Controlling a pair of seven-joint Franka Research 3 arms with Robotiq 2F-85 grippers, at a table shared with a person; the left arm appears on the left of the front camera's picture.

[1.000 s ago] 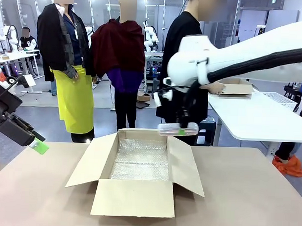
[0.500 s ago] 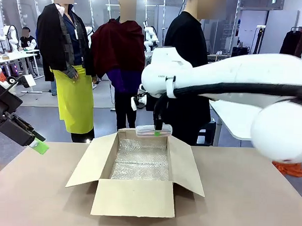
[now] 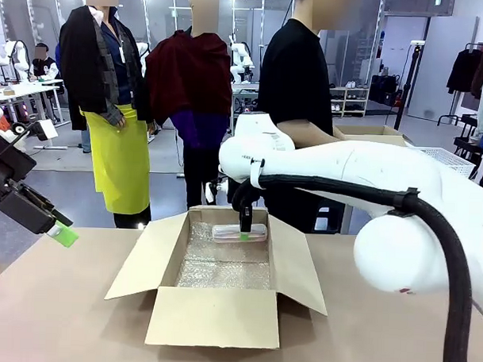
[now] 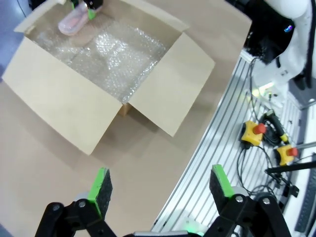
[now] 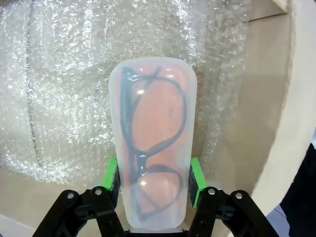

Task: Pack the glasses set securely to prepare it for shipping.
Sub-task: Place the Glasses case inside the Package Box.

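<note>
Between the right fingers (image 5: 112,178), clamped by its long sides near its middle, sits the translucent pale pink oblong glasses case (image 5: 153,148), with the thin dark-framed glasses (image 5: 150,123) visible inside it. Beyond those fingers the case's rounded far end points out over the bubble wrap lining (image 5: 59,74) of the open brown cardboard box (image 3: 213,317); whether case and lining touch cannot be told. Well apart from the box, the left fingers (image 4: 102,186) stand wide with nothing between them, above the tan bench (image 4: 44,163) near its edge.
</note>
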